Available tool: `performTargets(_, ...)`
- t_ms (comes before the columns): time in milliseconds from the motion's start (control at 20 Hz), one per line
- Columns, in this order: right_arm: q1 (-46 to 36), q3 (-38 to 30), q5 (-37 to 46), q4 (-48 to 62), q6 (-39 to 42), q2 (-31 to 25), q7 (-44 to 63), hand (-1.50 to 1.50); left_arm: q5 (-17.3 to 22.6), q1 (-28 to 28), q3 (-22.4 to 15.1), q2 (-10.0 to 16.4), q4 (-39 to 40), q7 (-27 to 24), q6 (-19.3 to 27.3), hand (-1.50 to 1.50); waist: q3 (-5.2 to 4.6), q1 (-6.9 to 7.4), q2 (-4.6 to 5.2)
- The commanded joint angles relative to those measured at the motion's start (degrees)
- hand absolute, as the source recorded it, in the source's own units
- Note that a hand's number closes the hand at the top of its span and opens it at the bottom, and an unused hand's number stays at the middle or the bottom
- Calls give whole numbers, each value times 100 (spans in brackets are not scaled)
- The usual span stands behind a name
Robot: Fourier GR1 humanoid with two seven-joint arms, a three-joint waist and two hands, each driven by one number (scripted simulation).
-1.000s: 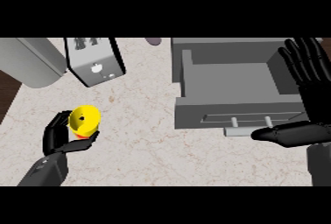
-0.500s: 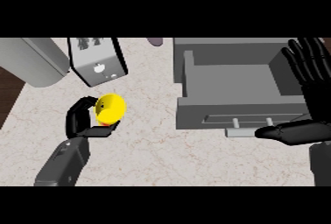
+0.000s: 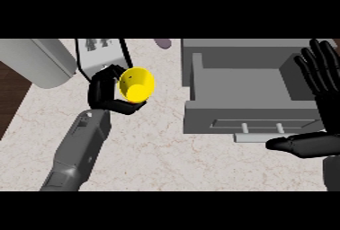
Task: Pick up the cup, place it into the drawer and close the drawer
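Note:
My left hand is curled round a yellow cup, holding it above the counter with its mouth facing up toward the camera. The cup sits left of the open grey drawer, apart from it by a short gap. The drawer's inside is bare, and its front panel carries a pale bar handle. At the right edge my right hand stands open with fingers pointing up over the drawer's right wall. Its thumb lies just below the handle.
A white toaster-like appliance stands behind the left hand. A large pale grey cylinder lies at the back left. A small dark object sits at the back edge. The marbled counter ends at a dark floor strip on the left.
The left arm has carried the cup up and to the right, closer to the drawer. The right hand has stayed in place.

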Motion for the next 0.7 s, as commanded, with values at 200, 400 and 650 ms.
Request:
performTargets(200, -217, -147, -15, 408, 4, -46, -153, -150, 415, -1184, -765, -360, -1074, 1866, 734, 150, 1, -20, 6)
performTargets(400, -310, 0, 105, 254, -129, 67, -77, -150, 533, -1764, -1233, -365, -1330, 2599, 1430, 150, -2, -94, 22)
performTargets(650, 12, -41, 53, 138, 27, 10, -170, -150, 803, -2478, -1867, -367, -1188, 3486, 2342, 150, -1, -192, 33)
